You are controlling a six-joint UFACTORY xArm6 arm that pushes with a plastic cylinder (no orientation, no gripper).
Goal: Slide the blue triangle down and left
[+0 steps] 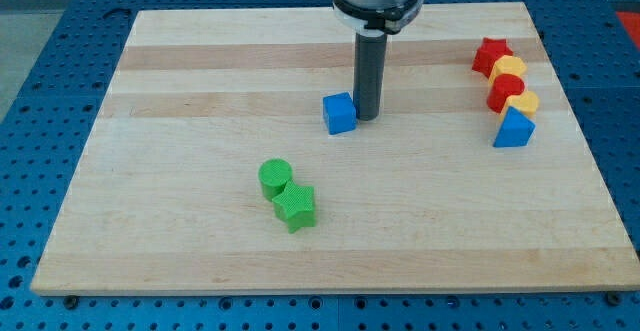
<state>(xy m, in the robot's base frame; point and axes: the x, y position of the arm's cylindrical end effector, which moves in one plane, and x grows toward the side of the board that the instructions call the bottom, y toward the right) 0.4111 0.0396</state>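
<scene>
Camera view: taking the blue cube (340, 113) at mid-worktop (150, 221) as landmark, nearest the view's bottom lie a green star (296, 207) and a green cylinder (275, 177), touching, below and left of the cube. My tip (367, 118) stands just beside the cube's right face; there is no gripper, only the rod. Well to the cube's right sits the blue triangle (513, 129), ending a touching column: yellow block (522, 103), red block (505, 89), yellow block (509, 68), red star (490, 53).
</scene>
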